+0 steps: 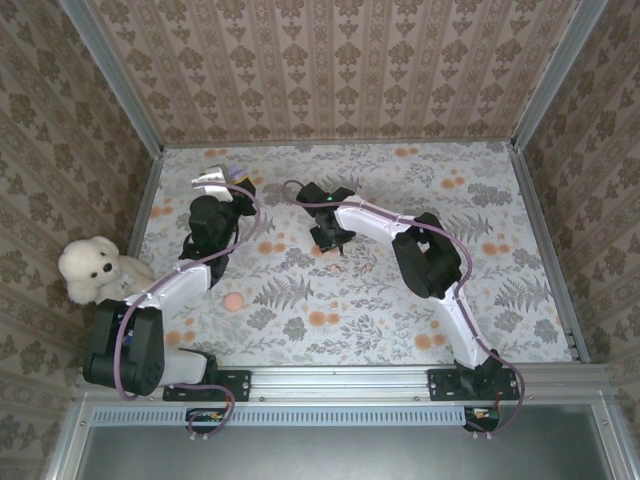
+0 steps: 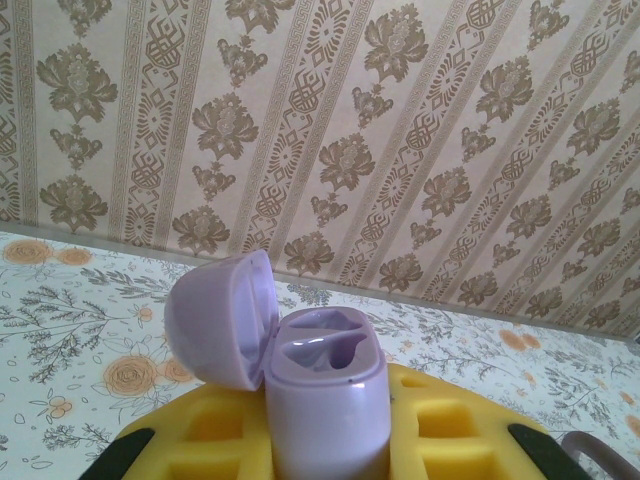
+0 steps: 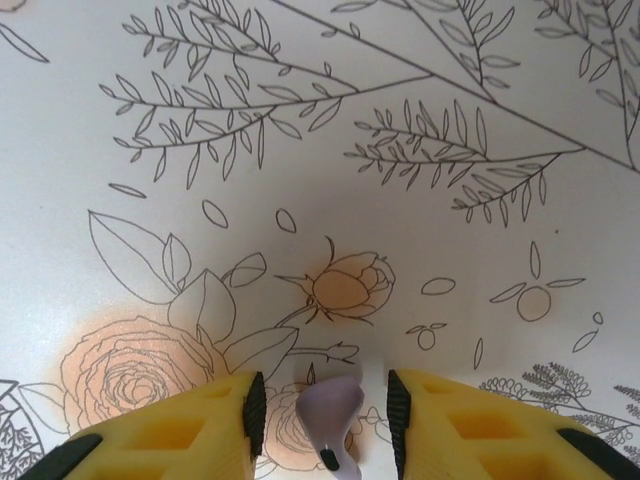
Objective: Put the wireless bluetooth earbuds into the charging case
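In the overhead view the left tool is in the upper left of the surface, near the back wall, and is clenched on the case. Its wrist camera shows the lavender case standing upright at the bottom centre of the frame, gripped between yellow fingers. The lid is swung open to the left, and the two moulded sockets inside look vacant. The right tool points down at the middle of the surface, slightly above centre in the frame. Its wrist camera shows the right tool at the bottom edge, released, with a yellow finger on each side of a lavender earbud. The earbud lies on the flower-printed surface with a narrow gap to either pad. A white bear sits at the left edge of the overhead frame, beside the left arm.
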You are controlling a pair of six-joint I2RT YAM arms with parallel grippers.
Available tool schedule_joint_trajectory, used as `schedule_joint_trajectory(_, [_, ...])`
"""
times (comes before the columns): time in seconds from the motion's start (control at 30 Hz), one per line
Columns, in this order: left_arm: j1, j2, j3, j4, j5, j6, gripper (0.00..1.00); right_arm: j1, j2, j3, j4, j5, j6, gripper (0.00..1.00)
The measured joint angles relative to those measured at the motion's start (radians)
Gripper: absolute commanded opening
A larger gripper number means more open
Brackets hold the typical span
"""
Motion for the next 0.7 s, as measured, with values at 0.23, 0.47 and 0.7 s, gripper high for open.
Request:
schedule_joint_trajectory(0.23, [0.000, 0.000, 0.000, 0.000, 0.000, 0.000, 0.00, 0.000, 0.019, 0.027, -0.031, 0.000, -0.011, 0.39])
schedule_joint_trajectory(0.47, [0.000, 0.000, 0.000, 0.000, 0.000, 0.000, 0.00, 0.000, 0.019, 0.029, -0.047, 0.000, -0.011, 0.37])
schedule_joint_trajectory(0.7, [0.000, 0.000, 0.002, -0.001, 0.000, 0.000, 0.00, 0.000, 0.019, 0.030, -0.057, 0.000, -0.011, 0.35])
